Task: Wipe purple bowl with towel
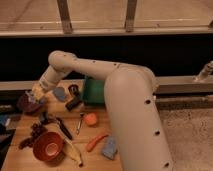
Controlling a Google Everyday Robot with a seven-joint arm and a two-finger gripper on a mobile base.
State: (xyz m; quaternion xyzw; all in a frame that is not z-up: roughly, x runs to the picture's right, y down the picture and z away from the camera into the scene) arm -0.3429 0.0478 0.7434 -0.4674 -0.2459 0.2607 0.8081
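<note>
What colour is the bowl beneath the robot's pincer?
Dark purple bowl, camera view; the pincer is over its rim.

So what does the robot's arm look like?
The arm is creamy white, fat and round like a big tube, with small dark dots along its side. It gets thinner toward the end effector, down by the purple bowl.
</note>
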